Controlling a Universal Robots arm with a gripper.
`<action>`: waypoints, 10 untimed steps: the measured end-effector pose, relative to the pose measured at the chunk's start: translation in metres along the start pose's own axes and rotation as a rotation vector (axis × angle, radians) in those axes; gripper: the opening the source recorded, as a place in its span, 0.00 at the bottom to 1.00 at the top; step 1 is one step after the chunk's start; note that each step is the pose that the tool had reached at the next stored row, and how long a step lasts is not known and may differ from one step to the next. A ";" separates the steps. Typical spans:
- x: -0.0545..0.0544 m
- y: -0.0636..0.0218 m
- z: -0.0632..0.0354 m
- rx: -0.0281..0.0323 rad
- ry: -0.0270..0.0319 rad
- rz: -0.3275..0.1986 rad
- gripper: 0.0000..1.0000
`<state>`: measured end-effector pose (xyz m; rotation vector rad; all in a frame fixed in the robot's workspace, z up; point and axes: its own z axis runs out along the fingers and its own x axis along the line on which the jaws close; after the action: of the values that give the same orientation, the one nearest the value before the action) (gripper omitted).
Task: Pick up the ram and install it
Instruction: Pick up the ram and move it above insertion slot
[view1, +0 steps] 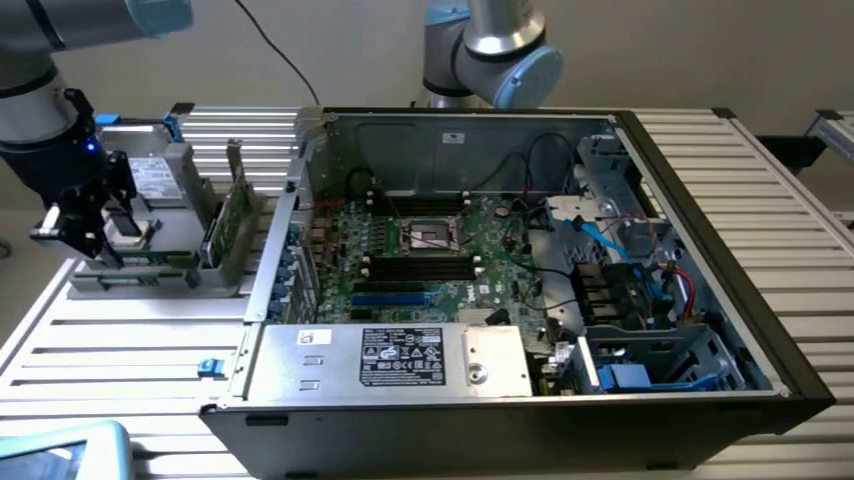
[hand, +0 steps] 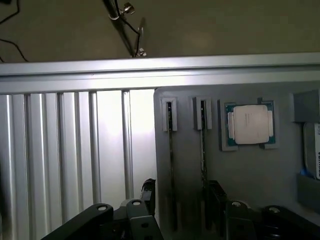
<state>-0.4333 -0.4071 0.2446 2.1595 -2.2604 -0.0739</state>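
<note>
Currently the black two-finger gripper (view1: 96, 222) is hovering, jaws apart and empty, over the grey plastic holder tray (hand: 260, 175) at the exterior view's left. There the long thin green ram stick (hand: 171, 150) is standing on edge. In my judgement, it should be centring on this stick and descending straight.

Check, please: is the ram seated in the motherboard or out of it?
Out. The ram stands on edge in the grey holder beside the computer case; the memory slots on the motherboard look empty.
</note>
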 end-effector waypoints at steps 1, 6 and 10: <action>0.001 -0.0002 0.0018 0.0000 0.0000 0.000 0.55; 0.004 -0.0022 0.0105 0.0000 -0.0002 0.000 0.55; 0.006 -0.0034 0.0176 0.0000 -0.0002 0.000 0.55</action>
<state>-0.4310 -0.4129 0.2268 2.1597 -2.2604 -0.0741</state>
